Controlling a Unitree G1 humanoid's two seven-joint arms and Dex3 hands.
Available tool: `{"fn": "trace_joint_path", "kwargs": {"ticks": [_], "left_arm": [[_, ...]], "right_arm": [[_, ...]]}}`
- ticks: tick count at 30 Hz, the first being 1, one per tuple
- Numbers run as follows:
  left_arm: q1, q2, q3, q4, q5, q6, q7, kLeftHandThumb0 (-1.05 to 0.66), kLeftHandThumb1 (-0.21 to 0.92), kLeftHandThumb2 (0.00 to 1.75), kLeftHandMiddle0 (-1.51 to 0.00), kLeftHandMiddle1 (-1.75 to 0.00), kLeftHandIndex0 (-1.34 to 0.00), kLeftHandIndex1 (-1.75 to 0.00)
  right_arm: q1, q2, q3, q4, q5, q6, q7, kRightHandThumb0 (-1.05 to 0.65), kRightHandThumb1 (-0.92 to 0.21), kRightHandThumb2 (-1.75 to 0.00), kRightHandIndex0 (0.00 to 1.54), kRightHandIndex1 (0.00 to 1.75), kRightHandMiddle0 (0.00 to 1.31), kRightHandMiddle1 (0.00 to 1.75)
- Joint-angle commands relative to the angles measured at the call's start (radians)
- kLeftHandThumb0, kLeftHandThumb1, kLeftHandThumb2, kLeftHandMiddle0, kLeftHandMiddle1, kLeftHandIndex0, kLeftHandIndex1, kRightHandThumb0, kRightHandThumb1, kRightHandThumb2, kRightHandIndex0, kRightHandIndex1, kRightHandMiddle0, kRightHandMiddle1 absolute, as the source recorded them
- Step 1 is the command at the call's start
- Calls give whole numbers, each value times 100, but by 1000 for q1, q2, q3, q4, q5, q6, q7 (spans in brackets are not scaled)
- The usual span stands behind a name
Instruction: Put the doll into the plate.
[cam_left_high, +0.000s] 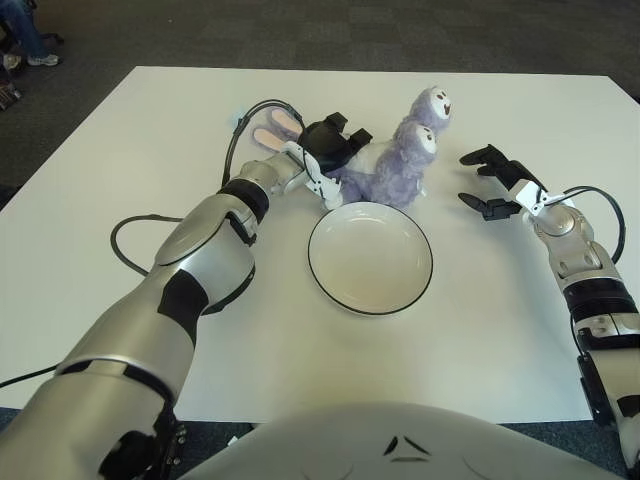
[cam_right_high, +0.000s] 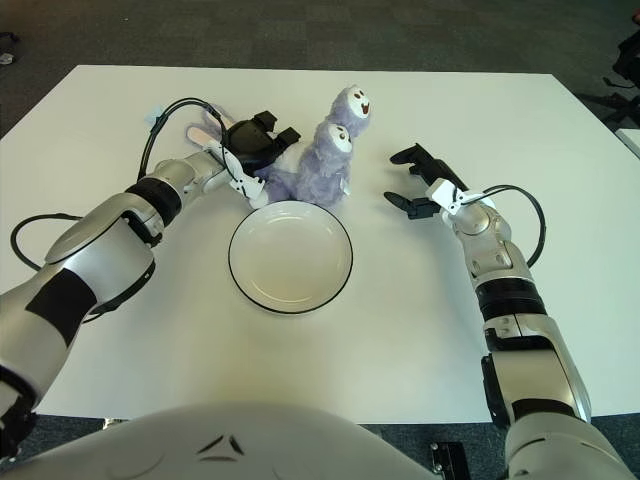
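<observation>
White bench (cam_left_high: 120, 150), with a plate (cam_left_high: 370, 258) near its middle as landmark. Plate white, dark-rimmed, nothing in it.

Doll (cam_left_high: 398, 160) just behind the plate: purple plush, lower body touching or nearly touching the far rim, two small faces lifted up and away from the plate. Pink ears (cam_left_high: 274, 127) stretched out to the left, behind and left of the plate.

Left robot hand (cam_left_high: 335, 143) behind the plate's left side, dark fingers closed on the doll's left flank. Grey arm running back from there past the plate's left edge, black cable (cam_left_high: 135, 228) looping beside it.

Right robot hand (cam_left_high: 487, 183) to the right of the plate and of the doll, apart from both, fingers spread, gripping nothing. Cannot tell whether touching the bench or above it.
</observation>
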Motion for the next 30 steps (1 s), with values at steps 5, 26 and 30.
{"fn": "trace_joint_path", "kwargs": {"ticks": [5,26,30], "left_arm": [[36,43,27,7,-17,-13,-1,0,52,98,-43,-175,-51,-142],[24,118,107,-69,-40,-4,56,-1,52,97,-41,-175,-52,-141],[20,124,120,-80,-40,-2,58,-1,52,97,-40,-175,-52,-142]], "right_arm": [[81,30,0,32,13,126,33,-51,-65,-84,11,76,0,98],[76,18,31,10,-41,155,37,-56,-65,-85,15,82,0,105],[76,24,25,9,-32,176,33,-55,-66,-84,16,82,0,105]]}}
